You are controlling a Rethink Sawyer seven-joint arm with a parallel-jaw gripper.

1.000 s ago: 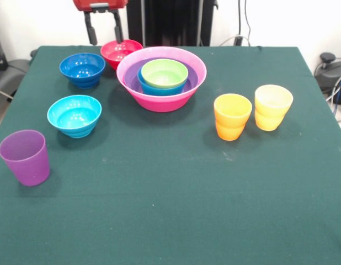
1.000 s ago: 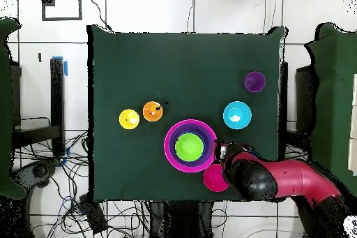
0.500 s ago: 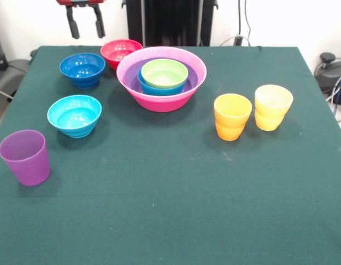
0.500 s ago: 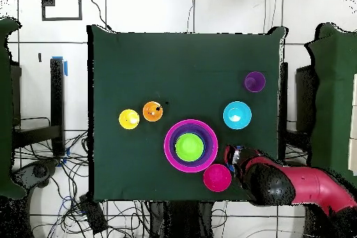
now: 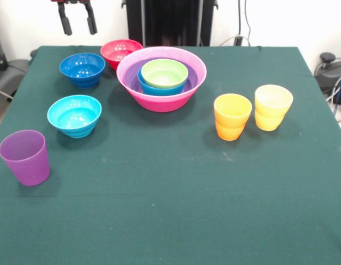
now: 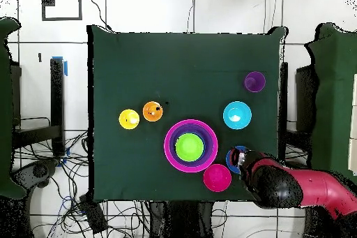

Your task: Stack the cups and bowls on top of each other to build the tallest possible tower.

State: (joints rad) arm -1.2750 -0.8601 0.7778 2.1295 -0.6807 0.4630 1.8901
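Bench: green cloth is covering the bench [image 5: 176, 210], with all ten pieces standing on it, apart from one another except for the nested pile.
Arm: the red and black arm [image 6: 307, 192] is reaching in over the bench's edge, its wrist hanging above the dark blue bowl.
Tower: the tower [image 5: 161, 77] is sitting toward the far middle, four bowls nested mouth-up; the pink bowl [image 5: 159, 98] is forming the base, I judge because the widest piece is giving the steadiest footing.
Inside the tower: the purple bowl [image 5: 132, 74] is lying in the pink one, the mid blue bowl [image 5: 151, 88] in that, and the green bowl [image 5: 164, 73] is sitting on top.
Loose bowls: the cyan bowl [image 5: 74, 115] is waiting well apart from the tower; the dark blue bowl [image 5: 82, 69] and the red bowl [image 5: 120, 51] are standing just beside each other, the red one close behind the tower's rim.
Cups: the purple cup [image 5: 25, 157] is standing alone near one corner; the orange cup [image 5: 232, 116] and the yellow cup [image 5: 272, 106] are standing side by side, upright.
Fingers: the gripper [image 5: 77, 22] is hanging high above the dark blue bowl, fingers spread and gripping nothing.
Step in hand: likely lining up over a loose bowl, since six pieces are not yet stacked.
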